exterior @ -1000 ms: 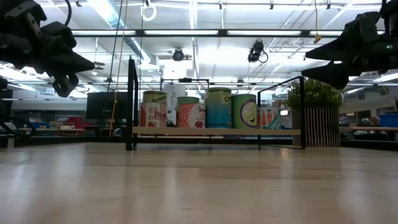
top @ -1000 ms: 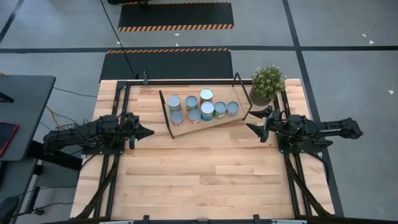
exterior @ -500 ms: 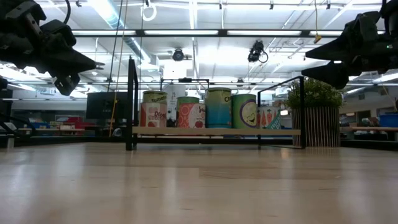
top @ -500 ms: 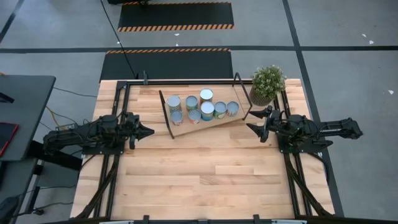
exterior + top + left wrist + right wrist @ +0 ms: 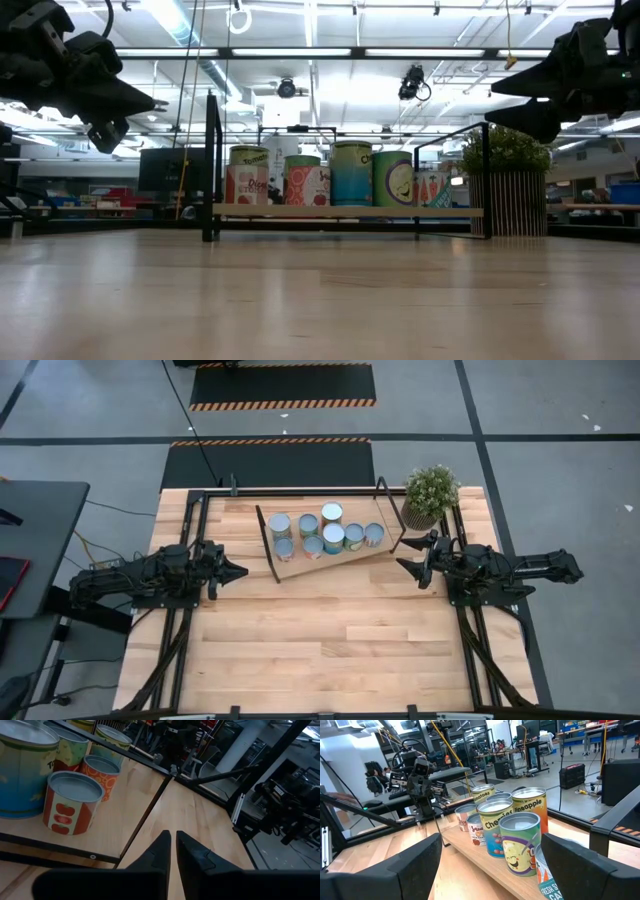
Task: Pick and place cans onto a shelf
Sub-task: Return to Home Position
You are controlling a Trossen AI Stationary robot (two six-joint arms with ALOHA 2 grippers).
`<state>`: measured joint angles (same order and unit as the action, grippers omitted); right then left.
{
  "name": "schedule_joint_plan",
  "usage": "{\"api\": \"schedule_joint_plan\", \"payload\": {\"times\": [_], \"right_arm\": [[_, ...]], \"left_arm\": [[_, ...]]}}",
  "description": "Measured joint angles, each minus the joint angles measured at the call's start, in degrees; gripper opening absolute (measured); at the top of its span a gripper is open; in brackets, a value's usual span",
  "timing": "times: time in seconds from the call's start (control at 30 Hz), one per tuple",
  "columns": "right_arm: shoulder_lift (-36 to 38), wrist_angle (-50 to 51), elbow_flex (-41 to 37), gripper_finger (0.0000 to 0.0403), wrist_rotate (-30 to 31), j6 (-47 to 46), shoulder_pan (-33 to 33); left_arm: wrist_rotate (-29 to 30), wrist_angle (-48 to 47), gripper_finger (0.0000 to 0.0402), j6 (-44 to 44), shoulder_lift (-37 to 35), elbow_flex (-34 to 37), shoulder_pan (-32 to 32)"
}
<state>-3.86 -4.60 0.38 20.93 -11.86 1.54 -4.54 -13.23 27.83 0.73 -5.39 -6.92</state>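
Observation:
Several cans (image 5: 325,532) stand upright on the slanted light-wood shelf (image 5: 300,565) at the table's far middle; they also show in the low view (image 5: 340,173), the left wrist view (image 5: 70,800) and the right wrist view (image 5: 505,827). My left gripper (image 5: 243,571) hovers shut and empty above the table, left of the shelf's black rod frame (image 5: 267,543). My right gripper (image 5: 398,565) hovers open and empty, right of the shelf's other frame (image 5: 390,515).
A potted green plant (image 5: 430,495) stands at the table's far right corner, just behind my right gripper. The wide near half of the wooden tabletop (image 5: 330,650) lies in front of the shelf.

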Motion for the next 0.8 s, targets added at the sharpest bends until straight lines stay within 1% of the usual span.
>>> {"api": "schedule_joint_plan", "payload": {"times": [0.2, 0.5, 0.8], "right_arm": [[0.00, 0.00, -0.02, 0.0347, 0.00, 0.00, 0.00], [0.00, 0.00, -0.02, 0.0347, -0.02, 0.00, 0.00], [0.00, 0.00, -0.02, 0.0347, -0.02, -0.01, 0.00]], "left_arm": [[0.01, 0.04, 0.0030, -0.02, 0.00, 0.00, 0.00], [0.01, 0.09, 0.0035, 0.00, 0.00, 0.00, 0.00], [-0.01, 0.11, 0.0033, -0.02, 0.00, -0.02, 0.00]]}}
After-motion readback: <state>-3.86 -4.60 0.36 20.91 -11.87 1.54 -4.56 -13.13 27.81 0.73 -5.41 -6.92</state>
